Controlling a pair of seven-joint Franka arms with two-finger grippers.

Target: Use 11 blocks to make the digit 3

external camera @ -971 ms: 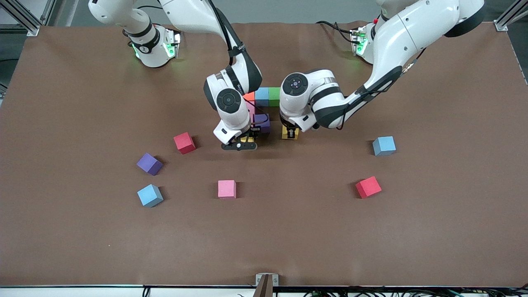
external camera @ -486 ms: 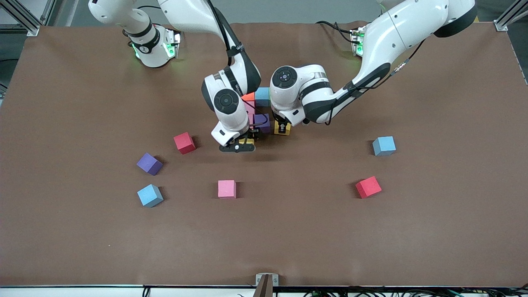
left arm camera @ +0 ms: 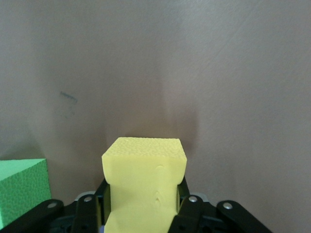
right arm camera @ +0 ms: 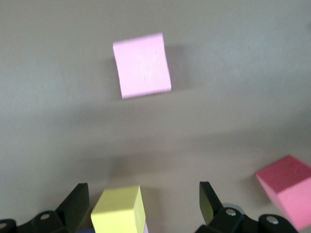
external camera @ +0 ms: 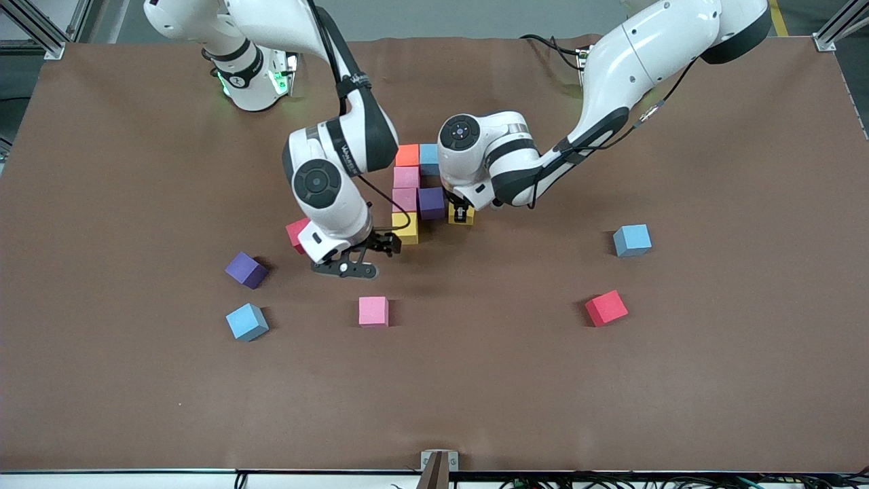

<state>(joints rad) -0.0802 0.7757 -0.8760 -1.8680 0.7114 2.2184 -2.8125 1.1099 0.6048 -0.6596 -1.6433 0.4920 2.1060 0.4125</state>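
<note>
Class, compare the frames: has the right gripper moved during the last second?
Yes. The right gripper has drawn away from the yellow block it stood over, toward the right arm's end of the table, closer to the red block.

The left pincer (external camera: 462,213) is low at the partly built figure, clamped on a small yellow foam cube (external camera: 461,216) just beside a purple foam cube (external camera: 431,202). The right pincer (external camera: 377,252), fingers apart and empty, hangs over the brown table (external camera: 136,380), close to another yellow foam cube (external camera: 405,227), with a red foam cube (external camera: 296,233) near it and a pink foam cube (external camera: 373,311) nearer the camera.
</note>
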